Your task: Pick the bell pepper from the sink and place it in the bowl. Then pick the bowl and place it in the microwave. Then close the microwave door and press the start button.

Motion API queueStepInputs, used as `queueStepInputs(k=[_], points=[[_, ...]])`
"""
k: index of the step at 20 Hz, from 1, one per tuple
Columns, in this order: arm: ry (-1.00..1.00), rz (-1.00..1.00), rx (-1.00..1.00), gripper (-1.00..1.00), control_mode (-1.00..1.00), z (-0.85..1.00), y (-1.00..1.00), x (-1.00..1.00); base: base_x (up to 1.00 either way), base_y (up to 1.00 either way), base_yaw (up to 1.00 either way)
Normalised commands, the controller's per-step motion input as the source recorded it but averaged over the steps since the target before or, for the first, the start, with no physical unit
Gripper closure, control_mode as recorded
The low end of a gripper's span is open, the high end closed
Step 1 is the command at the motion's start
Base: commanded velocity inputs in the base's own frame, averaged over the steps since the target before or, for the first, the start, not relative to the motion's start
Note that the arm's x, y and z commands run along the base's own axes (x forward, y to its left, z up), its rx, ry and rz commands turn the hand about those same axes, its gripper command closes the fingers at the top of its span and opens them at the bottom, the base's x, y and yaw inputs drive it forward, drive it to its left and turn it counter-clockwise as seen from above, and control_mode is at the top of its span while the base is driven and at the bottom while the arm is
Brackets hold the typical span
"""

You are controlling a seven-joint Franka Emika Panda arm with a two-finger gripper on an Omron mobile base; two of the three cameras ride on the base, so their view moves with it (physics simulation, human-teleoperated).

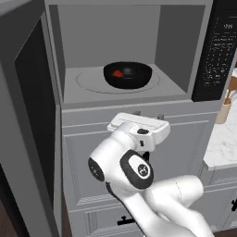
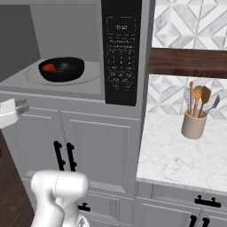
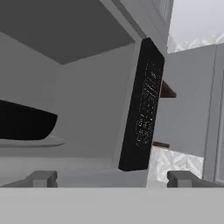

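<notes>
Arm point(image 1: 139, 185) is glossy white w/ rounded, thick links. Joints have dark grey/black round caps; one cap carries a white disc w/ small dark marks. Black seams between the links. Hand block is white, flat, rectangular w/ rounded corners, one small dark spot on top. Tool point(image 3: 113, 178) has two small grey square-ish finger tips point(image 3: 41, 178).

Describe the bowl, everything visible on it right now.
The bowl is wide, shallow, round and glossy black. It sits upright on the pale round turntable inside the open microwave, roughly centred on it. The small red bell pepper lies inside it, toward its left side. From the hand view only its dark right edge shows, resting on the turntable. Nothing else touches it; the gripper is outside the cavity, below its front sill, jaws spread.
</notes>
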Motion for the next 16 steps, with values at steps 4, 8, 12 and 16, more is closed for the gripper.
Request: queueStepInputs(k=[4,8,12,16], points=[[-0.36,-0.06,-0.46,-1.0,-1.0,-0.55,0.0,0.0,0.0,0.0,0.0],[-0.3,-0.07,-0.42,-1.0,-1.0,-0.41,0.14,-0.1,0.0,0.0,0.0],[-0.15,-0.01,-0.29,-1.0,-1.0,-0.25,0.92,-0.06,0.0,0.0,0.0],[-0.1,0.03,-0.07,-1.0,-1.0,-0.22,1.0,0.0,0.0,0.0,0.0]])
